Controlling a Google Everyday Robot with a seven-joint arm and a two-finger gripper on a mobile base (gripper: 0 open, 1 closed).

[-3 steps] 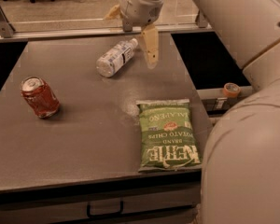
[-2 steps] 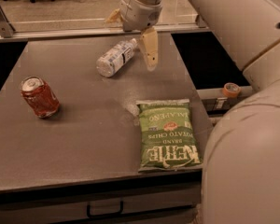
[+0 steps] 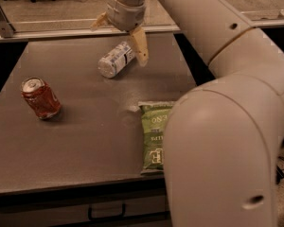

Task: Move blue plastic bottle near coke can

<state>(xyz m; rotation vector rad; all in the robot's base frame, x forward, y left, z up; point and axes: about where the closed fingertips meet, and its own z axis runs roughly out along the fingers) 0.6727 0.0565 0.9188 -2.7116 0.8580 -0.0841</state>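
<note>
The blue plastic bottle (image 3: 116, 59), a small clear one with a pale white-blue label, is lying on its side, slanted, at the far middle of the bench, well apart from the can. The robot's big cream jointed arm (image 3: 217, 126) is reaching in from the right and is covering part of the bag, so a low swing risks dragging that bag along. The dark grey flat bench (image 3: 85, 150) is offering a smooth top, and a round bottle on it is likely to roll if one finger is touching it first. The green crinkly chip bag (image 3: 154, 136) is lying at the near right, off the straight path leftward. The red soda can with a silver top (image 3: 40, 98) is sitting at the near left, close to the bench's edge. A fast carry or a late release risks knocking it off. The pincer (image 3: 119, 41) is hanging spread just over the bottle, pinching nothing, with one cream finger (image 3: 141, 48) beside the bottle's right end. Closing off-centre is likely to squirt the bottle out.
</note>
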